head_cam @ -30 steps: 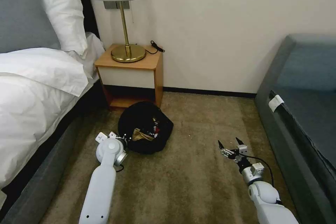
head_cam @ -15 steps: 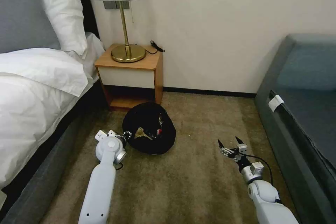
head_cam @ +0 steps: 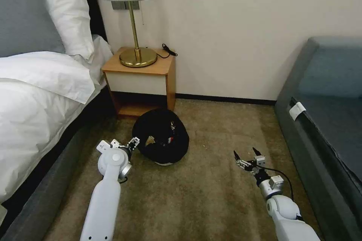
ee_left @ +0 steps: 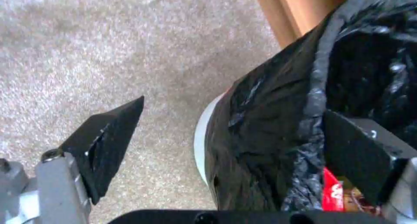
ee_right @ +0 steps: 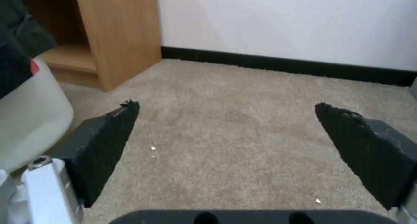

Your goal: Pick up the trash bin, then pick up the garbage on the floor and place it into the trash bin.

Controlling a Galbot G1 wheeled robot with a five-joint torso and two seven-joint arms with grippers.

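The trash bin (head_cam: 161, 135) sits on the carpet in front of the nightstand, its black bag (ee_left: 269, 126) covering all but a strip of white wall (ee_left: 200, 136). Garbage lies inside: a brown paper piece (head_cam: 151, 141) and a red packet (ee_left: 332, 191). My left gripper (head_cam: 134, 144) is at the bin's left rim and open (ee_left: 234, 106). One finger (ee_left: 108, 142) is outside, apart from the wall. The other finger (ee_left: 360, 152) is inside the bag. My right gripper (head_cam: 245, 152) hovers open over bare carpet to the right of the bin (ee_right: 226, 105).
A wooden nightstand (head_cam: 141, 81) with a brass lamp (head_cam: 137, 56) stands against the wall behind the bin. The bed (head_cam: 34, 101) runs along the left and a grey sofa (head_cam: 328, 120) along the right. Open carpet (head_cam: 211, 180) lies between them.
The bin is in about the same spot, and now shows its white base. My left wrist has risen a little. The right arm has barely moved.
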